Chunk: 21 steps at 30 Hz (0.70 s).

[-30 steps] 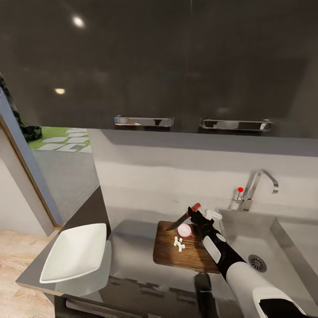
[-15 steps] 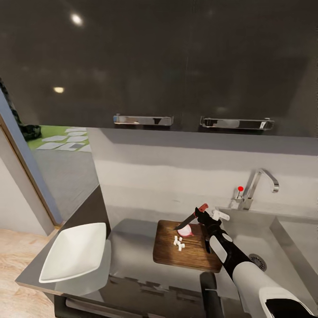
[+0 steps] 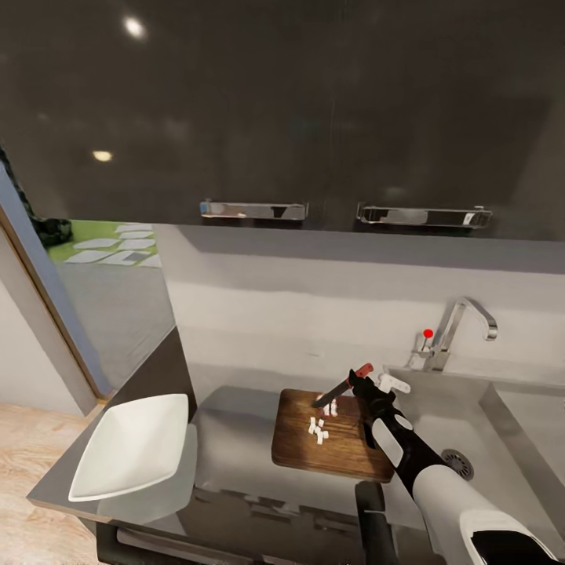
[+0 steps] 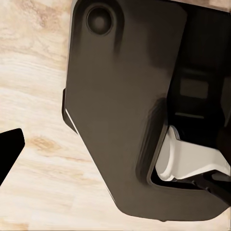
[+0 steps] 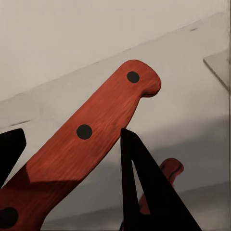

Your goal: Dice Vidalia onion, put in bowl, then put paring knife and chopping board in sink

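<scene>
The dark brown chopping board (image 3: 345, 455) lies on the grey countertop (image 3: 227, 451), just left of the sink (image 3: 471, 424). Two small clusters of white diced onion (image 3: 318, 431) rest on the board, one mid-board and one under the knife tip. The whole Vidalia onion is out of view. My right gripper (image 3: 363, 384) is shut on the red handle of the paring knife (image 3: 342, 387); its dark blade slants down to the board's far edge. In the right wrist view the paring knife handle (image 5: 86, 139) runs between the black fingers (image 5: 144, 192). The white bowl (image 3: 133, 447) sits at the counter's left end.
A curved chrome tap (image 3: 463, 323) with a red dot stands behind the sink, whose round drain (image 3: 457, 464) shows beside my right forearm. Dark wall cabinets with chrome handles (image 3: 253, 210) hang overhead. The left wrist view shows one dark fingertip (image 4: 9, 149), the robot's base and wooden floor.
The pinkish onion piece under the blade is gone and a fresh cluster of white bits lies in its place. The knife and right gripper have shifted slightly right and lower.
</scene>
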Available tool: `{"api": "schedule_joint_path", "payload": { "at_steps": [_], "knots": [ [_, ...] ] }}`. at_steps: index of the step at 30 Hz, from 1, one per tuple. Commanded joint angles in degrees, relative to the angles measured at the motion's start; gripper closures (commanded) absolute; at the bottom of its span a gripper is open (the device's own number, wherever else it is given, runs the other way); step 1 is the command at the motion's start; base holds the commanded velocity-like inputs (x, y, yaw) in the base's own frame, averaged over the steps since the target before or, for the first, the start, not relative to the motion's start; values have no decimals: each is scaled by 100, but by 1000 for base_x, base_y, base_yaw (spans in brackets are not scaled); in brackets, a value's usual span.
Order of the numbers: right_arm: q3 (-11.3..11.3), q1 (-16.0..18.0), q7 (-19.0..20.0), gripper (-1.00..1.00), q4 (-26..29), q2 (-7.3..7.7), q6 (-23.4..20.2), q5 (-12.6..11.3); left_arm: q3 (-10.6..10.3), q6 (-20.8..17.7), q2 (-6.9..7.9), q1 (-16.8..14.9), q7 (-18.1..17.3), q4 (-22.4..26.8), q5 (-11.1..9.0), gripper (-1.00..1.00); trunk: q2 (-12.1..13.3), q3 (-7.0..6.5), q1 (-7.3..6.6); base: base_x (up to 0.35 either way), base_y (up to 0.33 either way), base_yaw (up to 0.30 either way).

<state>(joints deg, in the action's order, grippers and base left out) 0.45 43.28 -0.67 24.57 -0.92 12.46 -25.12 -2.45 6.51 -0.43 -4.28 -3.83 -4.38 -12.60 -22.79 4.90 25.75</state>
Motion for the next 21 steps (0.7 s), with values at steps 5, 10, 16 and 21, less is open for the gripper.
{"api": "schedule_joint_path", "payload": {
  "at_steps": [5,10,16,21],
  "knots": [
    [16,5,6,100,-5,7,36,-37,-27,43,-1,-12,-30,-28,-58,-100,-13,19,3,0,0,0],
    [16,5,22,100,-5,11,37,-37,-27,43,-1,-12,-30,-28,-58,-100,-13,19,3,0,0,0],
    [10,5,23,100,135,22,31,-45,-27,43,-1,-12,-30,-28,-58,-100,-13,19,3,0,0,0],
    [11,5,15,100,1098,199,-437,-77,-25,43,-1,-12,-24,-28,-58,-100,-13,19,3,0,0,0]
  ]
}}
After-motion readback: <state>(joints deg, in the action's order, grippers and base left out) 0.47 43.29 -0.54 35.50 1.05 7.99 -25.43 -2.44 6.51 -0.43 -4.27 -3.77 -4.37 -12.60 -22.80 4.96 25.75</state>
